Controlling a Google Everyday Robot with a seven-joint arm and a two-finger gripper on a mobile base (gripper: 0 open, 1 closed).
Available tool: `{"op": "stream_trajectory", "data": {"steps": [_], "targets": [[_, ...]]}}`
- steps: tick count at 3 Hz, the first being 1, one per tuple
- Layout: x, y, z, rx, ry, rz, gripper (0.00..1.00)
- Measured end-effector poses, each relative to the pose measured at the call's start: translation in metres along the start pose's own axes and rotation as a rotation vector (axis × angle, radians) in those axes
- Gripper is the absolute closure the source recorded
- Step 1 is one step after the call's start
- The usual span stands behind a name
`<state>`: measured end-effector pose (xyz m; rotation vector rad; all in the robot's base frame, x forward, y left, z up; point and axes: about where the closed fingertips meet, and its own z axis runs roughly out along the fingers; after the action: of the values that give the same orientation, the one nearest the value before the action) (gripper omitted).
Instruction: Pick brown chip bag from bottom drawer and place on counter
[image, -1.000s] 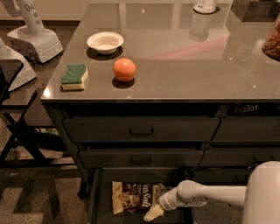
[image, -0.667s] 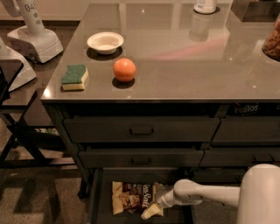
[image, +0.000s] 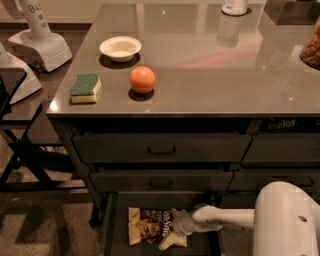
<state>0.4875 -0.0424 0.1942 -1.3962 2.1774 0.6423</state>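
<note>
Inside bottom drawer (image: 118, 229), pincer (image: 176, 226) at brown chip bag (image: 147, 225) — right end

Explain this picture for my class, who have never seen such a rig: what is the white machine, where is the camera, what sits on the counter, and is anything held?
The white shape at the lower right is a robot's arm, ending in a two-finger gripper. There is one camera; it looks down on the counter and the drawers, but where it is mounted is not known. On the counter lie a white bowl, a green-topped sponge and an orange. The bottom drawer is open, with a chip bag lying in it. The gripper is at the bag's right end; whether it grips the bag cannot be seen.
</note>
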Motion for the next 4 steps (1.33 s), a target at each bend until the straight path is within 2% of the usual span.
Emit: {"op": "stream_trajectory", "data": {"steps": [3,4], "targets": [[0.039,-0.011,0.037,-0.007,0.033,0.007,0.00],[0.039,-0.011,0.037,-0.007,0.033,0.007,0.19]]}}
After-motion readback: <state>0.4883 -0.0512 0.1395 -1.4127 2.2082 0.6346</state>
